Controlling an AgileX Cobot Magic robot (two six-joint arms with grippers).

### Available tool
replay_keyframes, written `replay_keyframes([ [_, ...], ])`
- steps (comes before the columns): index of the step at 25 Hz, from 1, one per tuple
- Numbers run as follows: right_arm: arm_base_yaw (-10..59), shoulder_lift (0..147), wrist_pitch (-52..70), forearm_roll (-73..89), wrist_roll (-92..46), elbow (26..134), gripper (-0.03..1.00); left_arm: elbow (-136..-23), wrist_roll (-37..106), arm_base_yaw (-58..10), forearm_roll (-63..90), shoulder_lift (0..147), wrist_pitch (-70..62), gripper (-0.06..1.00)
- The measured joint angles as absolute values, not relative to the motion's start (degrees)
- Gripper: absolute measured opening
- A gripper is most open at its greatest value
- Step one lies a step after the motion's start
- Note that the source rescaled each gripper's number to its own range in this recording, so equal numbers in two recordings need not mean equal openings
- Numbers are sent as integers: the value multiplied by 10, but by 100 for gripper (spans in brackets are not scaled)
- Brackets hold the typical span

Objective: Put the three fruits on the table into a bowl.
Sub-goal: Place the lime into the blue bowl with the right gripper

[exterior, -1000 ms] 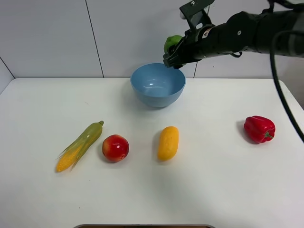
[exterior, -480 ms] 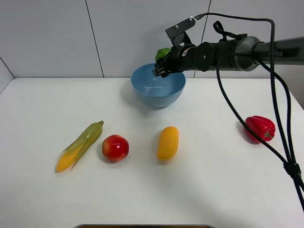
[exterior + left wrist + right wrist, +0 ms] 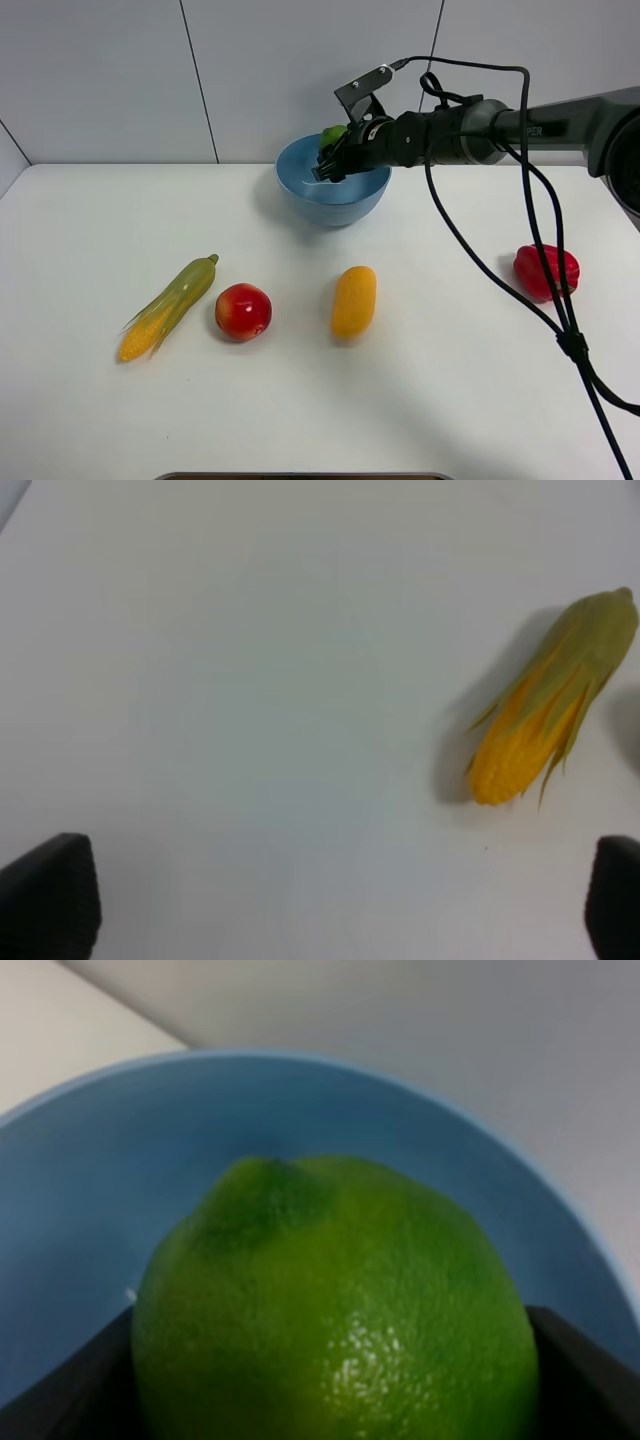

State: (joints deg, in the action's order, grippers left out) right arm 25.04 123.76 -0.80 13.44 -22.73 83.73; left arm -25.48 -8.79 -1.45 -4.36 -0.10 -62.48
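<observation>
Lowering: right pincer (image 3: 330, 162) has dipped, clamped on lime (image 3: 332, 134), into blue bowl (image 3: 300, 196) at upper centre | left pincer (image 3: 330, 900) wide, empty | apple (image 3: 243, 311), mango (image 3: 354, 301) remain on desk (image 3: 450, 400)

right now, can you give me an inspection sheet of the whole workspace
surface: white table, flat, rounded corners
job's things: lime held over the blue bowl, not released; mango and apple lie on the table
clutter: corn cob left of the apple; red pepper at right
grippers: right gripper shut on the lime; left gripper open, empty, near the corn cob
cables: black cables hang from the right arm, crossing the pepper
surroundings: grey panelled wall; nothing else seen
</observation>
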Motion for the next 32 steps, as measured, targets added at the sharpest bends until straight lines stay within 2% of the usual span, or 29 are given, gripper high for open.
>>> replay_keyframes([
  [17,272,1248,0,135,-224,841,26,-255,-88,-15,-44,-1,-625,100],
  [19,273,1248,0,135,-224,841,28,-255,-88,-15,-44,-1,-625,100],
  [24,273,1248,-12,135,-211,841,49,-255,-88,-15,-44,-1,-625,100],
  [30,273,1248,-17,135,-183,841,91,-255,-88,-15,-44,-1,-625,100],
  [32,273,1246,-17,135,-179,841,97,-255,-88,-15,-44,-1,-625,100],
])
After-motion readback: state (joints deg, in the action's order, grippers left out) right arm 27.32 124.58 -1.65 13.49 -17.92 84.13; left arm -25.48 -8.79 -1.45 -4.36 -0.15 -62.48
